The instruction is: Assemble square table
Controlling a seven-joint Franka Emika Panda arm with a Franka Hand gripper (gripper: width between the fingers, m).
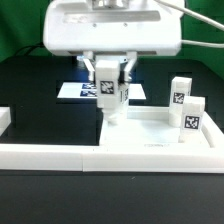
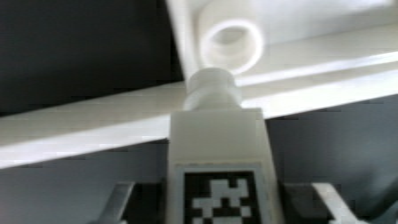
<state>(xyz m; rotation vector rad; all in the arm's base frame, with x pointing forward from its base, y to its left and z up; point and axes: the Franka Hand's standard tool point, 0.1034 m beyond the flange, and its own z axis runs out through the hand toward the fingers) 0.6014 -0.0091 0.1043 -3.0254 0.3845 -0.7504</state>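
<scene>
We can't see the gripper (image 1: 110,80) fingertips clearly; the leg (image 1: 111,95) w/ its tag hides them. In the wrist view the leg's (image 2: 217,150) tag is cut off by the frame edge, and the tabletop (image 2: 267,60) is blurred, partly out of frame.

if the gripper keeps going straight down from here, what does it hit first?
The gripper holds a leg upright. Going down, the leg's tip would meet the tabletop, apparently near a corner hole; whether it enters is unclear.
</scene>
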